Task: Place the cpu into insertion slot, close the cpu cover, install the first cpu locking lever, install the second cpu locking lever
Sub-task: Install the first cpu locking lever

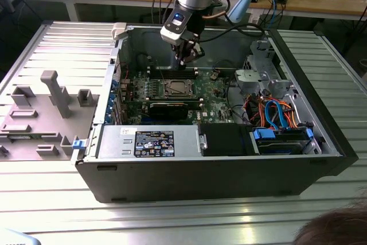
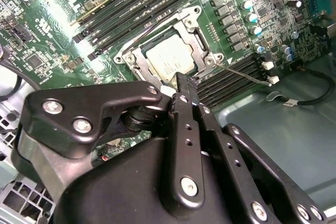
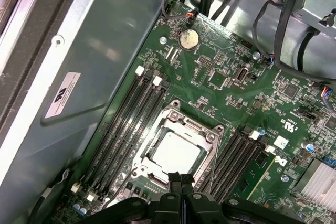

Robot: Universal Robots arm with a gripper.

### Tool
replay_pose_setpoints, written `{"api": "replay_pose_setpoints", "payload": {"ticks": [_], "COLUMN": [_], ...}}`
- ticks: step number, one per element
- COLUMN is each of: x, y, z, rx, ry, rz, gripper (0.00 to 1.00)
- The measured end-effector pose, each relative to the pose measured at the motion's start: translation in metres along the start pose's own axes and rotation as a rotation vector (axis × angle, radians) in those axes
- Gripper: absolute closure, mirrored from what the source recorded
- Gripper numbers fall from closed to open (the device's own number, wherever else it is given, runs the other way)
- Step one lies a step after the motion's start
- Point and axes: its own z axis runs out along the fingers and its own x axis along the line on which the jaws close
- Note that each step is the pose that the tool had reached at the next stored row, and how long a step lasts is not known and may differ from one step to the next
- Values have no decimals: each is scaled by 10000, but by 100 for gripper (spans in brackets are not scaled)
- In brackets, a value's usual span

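Note:
The cpu (image 2: 168, 59) lies flat in the insertion slot (image 2: 137, 67) on the green motherboard, its pale metal top showing. The cpu cover (image 2: 198, 39) is folded down over it as a silvery frame around the chip. A thin locking lever (image 2: 247, 75) stands up from the socket's corner, unlatched. My gripper (image 2: 181, 81) hovers just above the socket's edge, shut with nothing between its fingers. The first wrist view shows the cpu (image 3: 176, 153), the cpu cover (image 3: 191, 124) and my gripper (image 3: 178, 178). In the exterior view my gripper (image 1: 184, 63) hangs over the insertion slot (image 1: 175, 88).
Long black memory slots (image 3: 123, 124) flank the socket on both sides. The open computer case (image 1: 218, 170) has tall walls; cables and a drive cage (image 1: 281, 119) sit at the exterior view's right. A grey fixture plate (image 1: 40, 113) lies outside the case at that view's left.

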Motion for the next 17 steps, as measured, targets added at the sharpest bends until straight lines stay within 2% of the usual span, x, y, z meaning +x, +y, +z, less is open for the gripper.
{"api": "replay_pose_setpoints", "payload": {"ticks": [17], "x": [0], "y": [0], "z": [0], "rx": [13], "ry": [-37], "rz": [-407], "gripper": [89]}}
